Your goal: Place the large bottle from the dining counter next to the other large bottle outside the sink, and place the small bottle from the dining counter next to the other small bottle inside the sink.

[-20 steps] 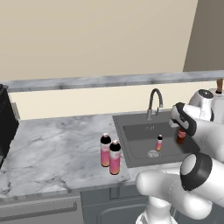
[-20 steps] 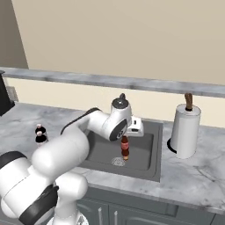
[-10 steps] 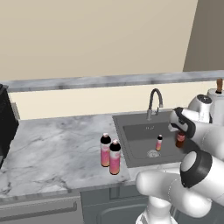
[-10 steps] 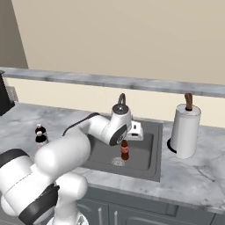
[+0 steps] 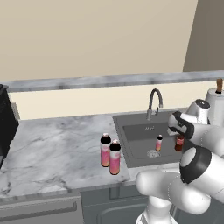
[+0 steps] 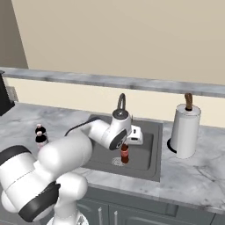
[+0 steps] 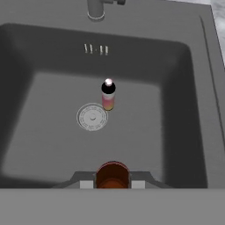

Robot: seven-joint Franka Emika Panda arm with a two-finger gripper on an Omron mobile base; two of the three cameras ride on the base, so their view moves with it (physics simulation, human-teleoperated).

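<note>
We note change: hand [image 7: 113,184] has dropped lower into sink [image 7: 193,101], clamped on small brown bottle [image 7: 113,175]. Bottle hangs above basin floor, not yet set down. Pale small bottle [image 7: 108,94] stands at 12 o'clock from it, near drain [image 7: 92,117]. Large pair [image 5: 110,153] already together on surface [image 5: 52,144]. We judge lowering and release remain.

Base views: behind arm, left and right, looking down; both share sink [image 5: 144,140]. Hand view: close above basin.
</note>
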